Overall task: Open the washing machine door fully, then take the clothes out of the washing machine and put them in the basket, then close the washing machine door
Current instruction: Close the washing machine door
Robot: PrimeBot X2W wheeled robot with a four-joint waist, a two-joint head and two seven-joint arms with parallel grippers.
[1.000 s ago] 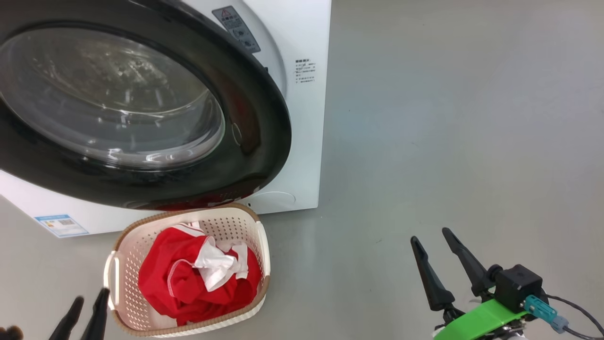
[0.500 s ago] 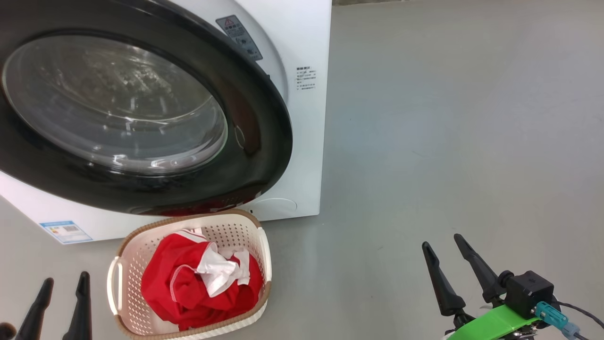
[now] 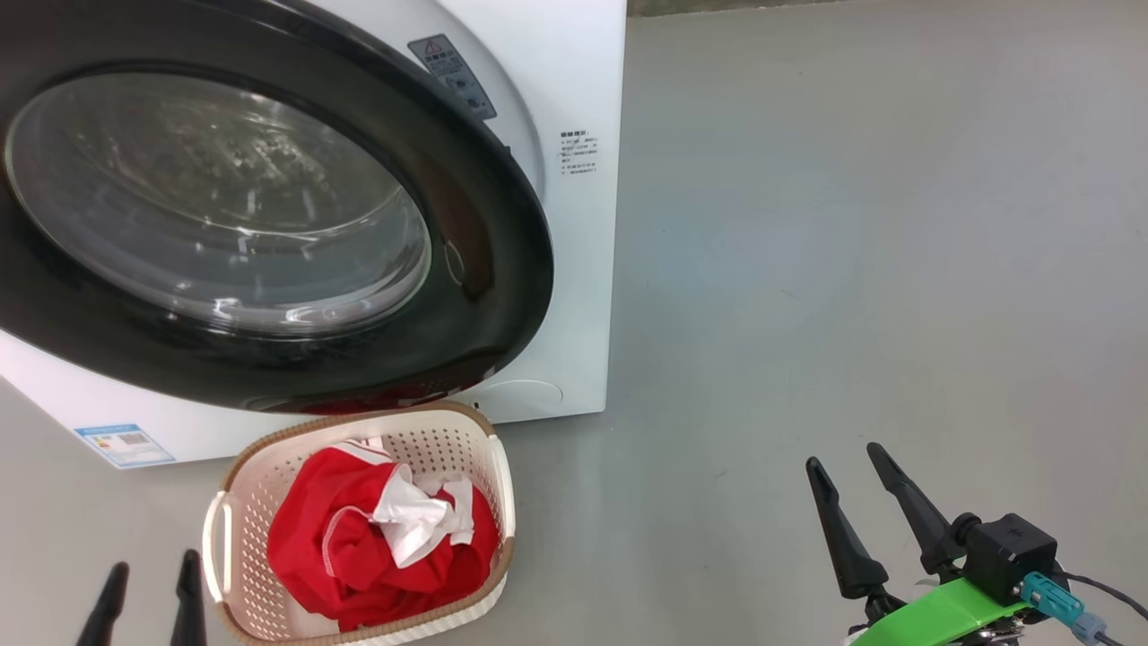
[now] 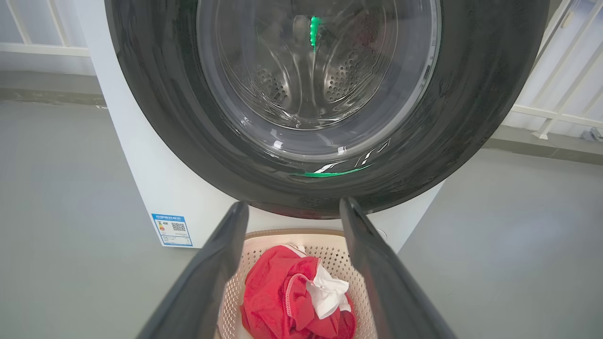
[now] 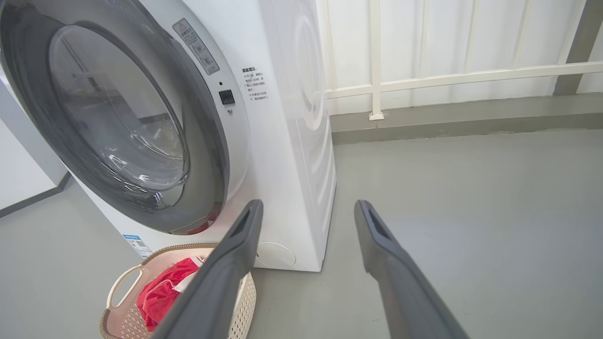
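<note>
**Desk:** Where does your door stand?

**Floor:** The door (image 3: 251, 206) hangs across the front of the machine (image 3: 578, 269), swung nearly home. In your right wrist view the latch slot (image 5: 226, 96) shows bare past the door's right edge, so I judge it not latched. The clothes (image 3: 359, 538) lie in the basket (image 3: 386, 411), which sits just in front of the machine, under the door's lower rim.

**Desk:** And your claws?

**Floor:** Both are spread wide, both holding nothing. Your left gripper (image 3: 152, 565) hovers just beside the basket's left handle. The door lies ahead of it and above, and its camera faces the glass square on. Your right gripper (image 3: 844, 455) hangs well apart over bare floor (image 3: 852, 224), out to the right of the door's free edge. For a push, the left looks nearer to me.

**Desk:** The count?

**Floor:** One machine, one door, one basket and two grippers. There is one red-and-white heap, and I cannot tell how many garments are in it.
</note>
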